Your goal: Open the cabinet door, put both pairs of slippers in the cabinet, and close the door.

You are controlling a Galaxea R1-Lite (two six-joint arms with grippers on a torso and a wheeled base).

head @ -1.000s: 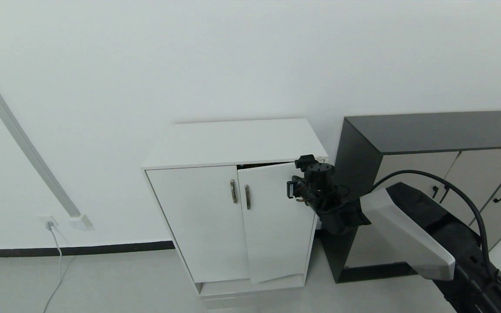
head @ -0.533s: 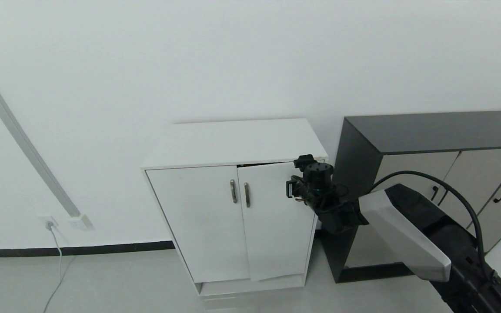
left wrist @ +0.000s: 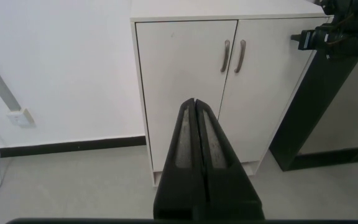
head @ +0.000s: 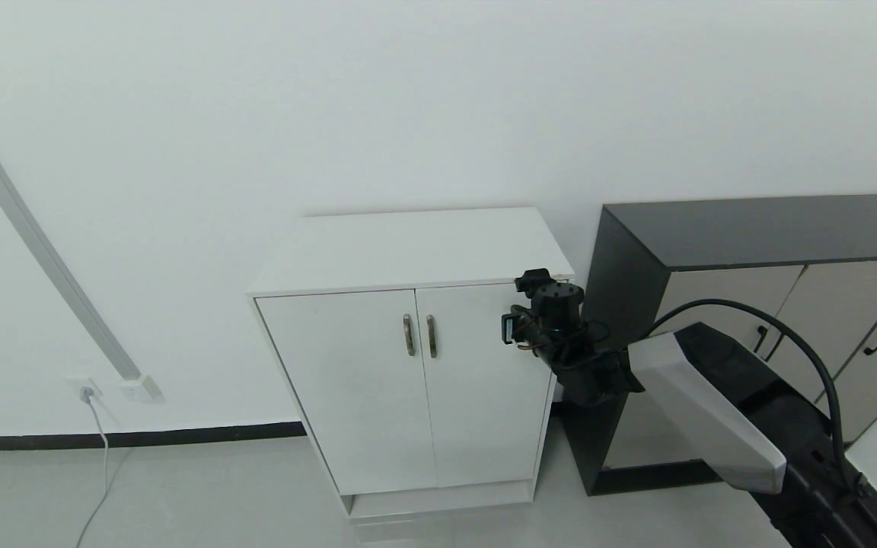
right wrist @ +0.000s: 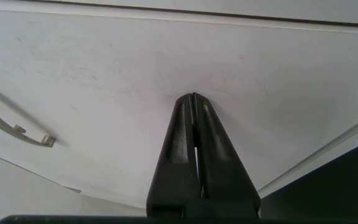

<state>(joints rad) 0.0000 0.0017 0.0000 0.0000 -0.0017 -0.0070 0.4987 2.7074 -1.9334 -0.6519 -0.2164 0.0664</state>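
Right-hand cabinet door (head: 484,380) has swung from ajar to flush with the cabinet (head: 408,251). Right claw (right wrist: 193,98), pressed together, touches the door's upper outer area. Closing looks complete; the next move calls for a straight withdrawal.

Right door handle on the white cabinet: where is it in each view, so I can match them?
Head view: right door handle by the white cabinet's centre seam.
Left wrist view: the handle beyond the left gripper, beside the left door's handle.
Right wrist view: the handle to one side of the right gripper, whose shut jaws point at the door.
Shared landmark: the right door.
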